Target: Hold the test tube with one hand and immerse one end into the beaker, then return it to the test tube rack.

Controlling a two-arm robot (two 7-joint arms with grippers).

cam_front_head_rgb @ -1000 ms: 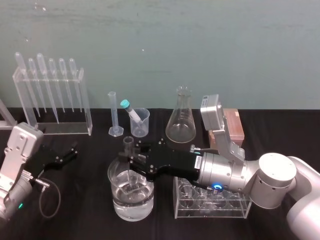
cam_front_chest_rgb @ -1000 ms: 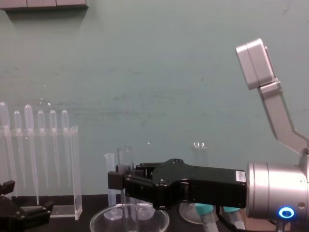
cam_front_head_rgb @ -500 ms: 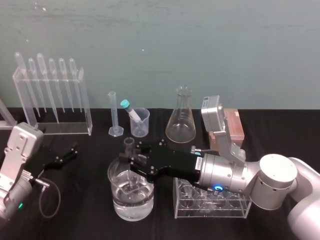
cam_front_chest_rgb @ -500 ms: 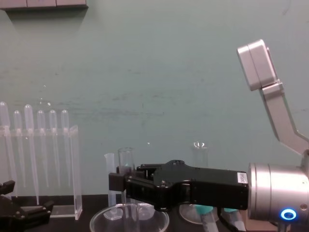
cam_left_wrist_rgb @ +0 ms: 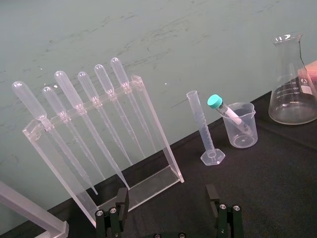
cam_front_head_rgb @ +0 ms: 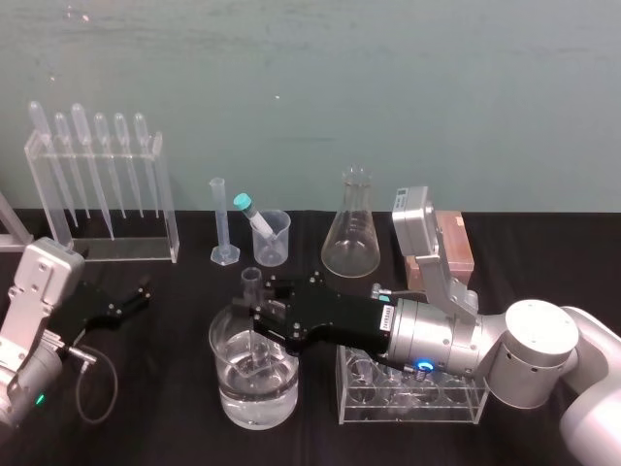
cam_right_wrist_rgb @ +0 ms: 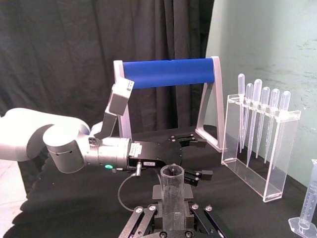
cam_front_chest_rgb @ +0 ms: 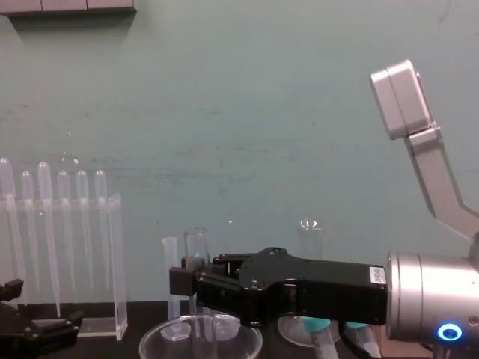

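Inside the beaker [cam_front_head_rgb: 229, 386], the test tube [cam_front_head_rgb: 250, 282] stands upright.
Right gripper [cam_front_head_rgb: 258, 316] pinches it; left gripper [cam_front_head_rgb: 136, 294] rests open, aside.

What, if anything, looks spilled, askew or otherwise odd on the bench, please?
Nothing looks spilled or broken. The right gripper holds the test tube upright with its lower end in the beaker. Only the teal-capped tube leans, propped in the small cup. The left gripper sits open at the left.

Upright test tube [cam_front_head_rgb: 251, 287], dipped in beaker [cam_front_head_rgb: 225, 383]
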